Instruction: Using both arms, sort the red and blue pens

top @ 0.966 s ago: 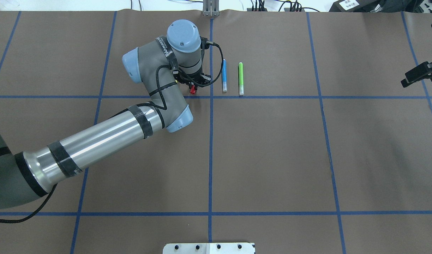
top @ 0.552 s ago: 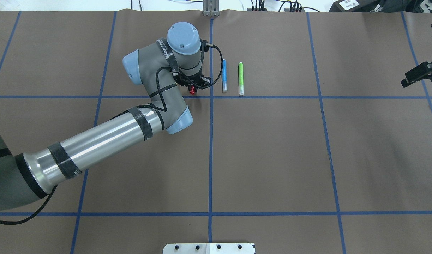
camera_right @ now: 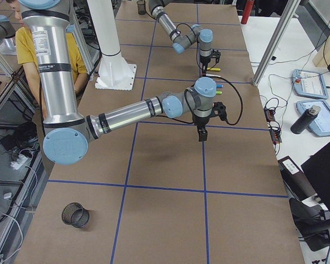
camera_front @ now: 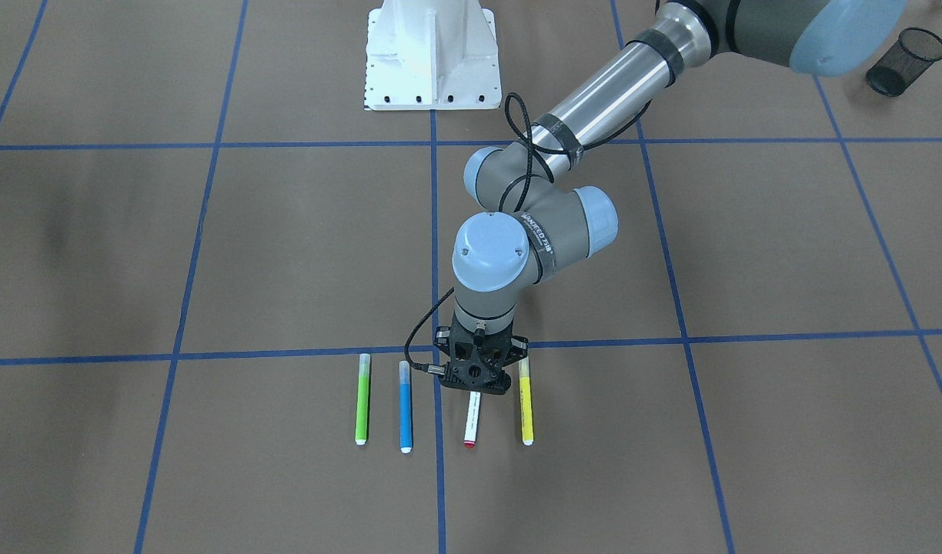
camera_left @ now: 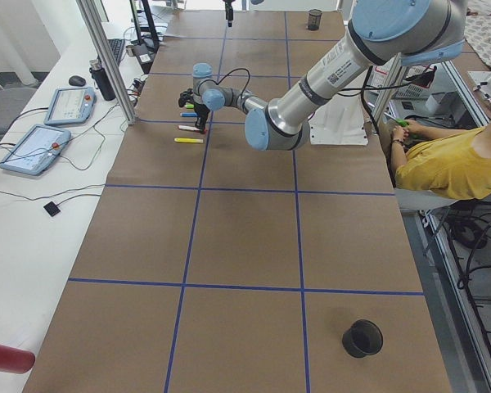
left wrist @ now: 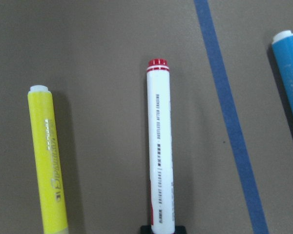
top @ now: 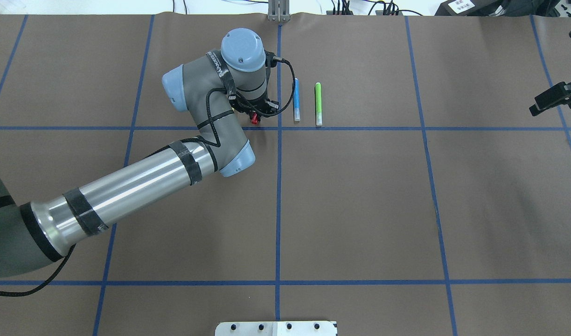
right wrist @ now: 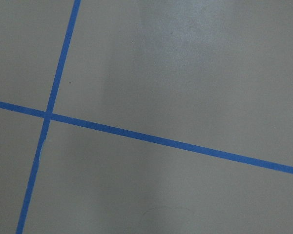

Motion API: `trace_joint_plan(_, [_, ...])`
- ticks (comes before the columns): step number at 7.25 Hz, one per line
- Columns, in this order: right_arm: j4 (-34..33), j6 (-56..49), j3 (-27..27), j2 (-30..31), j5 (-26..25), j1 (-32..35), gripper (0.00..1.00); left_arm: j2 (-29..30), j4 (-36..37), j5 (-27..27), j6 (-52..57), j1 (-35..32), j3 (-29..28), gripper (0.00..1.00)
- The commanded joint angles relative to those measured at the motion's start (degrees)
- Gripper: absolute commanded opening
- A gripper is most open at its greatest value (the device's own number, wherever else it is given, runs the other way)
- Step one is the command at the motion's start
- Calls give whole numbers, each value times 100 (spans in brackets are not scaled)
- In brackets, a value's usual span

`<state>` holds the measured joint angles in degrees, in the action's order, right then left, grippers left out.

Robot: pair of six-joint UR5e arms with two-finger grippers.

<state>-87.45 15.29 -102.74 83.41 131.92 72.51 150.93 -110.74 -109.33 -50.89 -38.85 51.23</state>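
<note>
Currently the L gripper [camera_front: 475, 377] hangs straight down over the 12 o'clock end of the red pen [camera_front: 472, 419] in the front-facing view, hiding that end. Its jaws are pinching the barrel. In the L wrist view only a small black piece shows at the pen's 6 o'clock end.

The red pen lies flat on the table [top: 360, 210], running 12 to 6, red tip at 6 o'clock in the front view. Its white barrel has fine black print along its length, too small to read.

At its 3 o'clock, same view, lies the yellow marker [camera_front: 526, 404], just beside it and parallel. This one has pale script lettering, not legible.

At 9 o'clock, across a blue tape line, sits the blue pen [camera_front: 405, 406], then the green marker [camera_front: 362, 400].

The L wrist band carries white lettering, unreadable.

The R gripper [top: 553, 98] sits at the 3 o'clock edge of the overhead view, well apart from the pens. Its jaw state can't be told.

A mesh cup [camera_front: 904, 52] stands at 1 o'clock in the front view.
</note>
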Motion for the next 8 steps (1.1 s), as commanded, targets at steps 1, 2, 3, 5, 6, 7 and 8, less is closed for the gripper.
trace_joint_plan(1, [0, 0, 9, 0, 0, 0, 100, 7, 0, 0, 0, 0, 44, 0])
trace_joint_plan(2, [0, 0, 0, 0, 0, 0, 100, 7, 9, 0, -9, -9, 140, 0])
trace_joint_plan(3, [0, 0, 9, 0, 0, 0, 100, 7, 35, 0, -35, -26, 342, 0])
trace_joint_plan(5, [0, 0, 9, 0, 0, 0, 100, -2, 620, -61, 0, -105, 1086, 0])
trace_joint_plan(6, [0, 0, 17, 0, 0, 0, 100, -63, 1103, -96, 61, -132, 1621, 0])
trace_joint_plan(7, [0, 0, 18, 0, 0, 0, 100, -351, 1455, -166, 88, -201, 2323, 0])
trace_joint_plan(8, [0, 0, 18, 0, 0, 0, 100, -919, 1729, -263, 262, -350, 3200, 0])
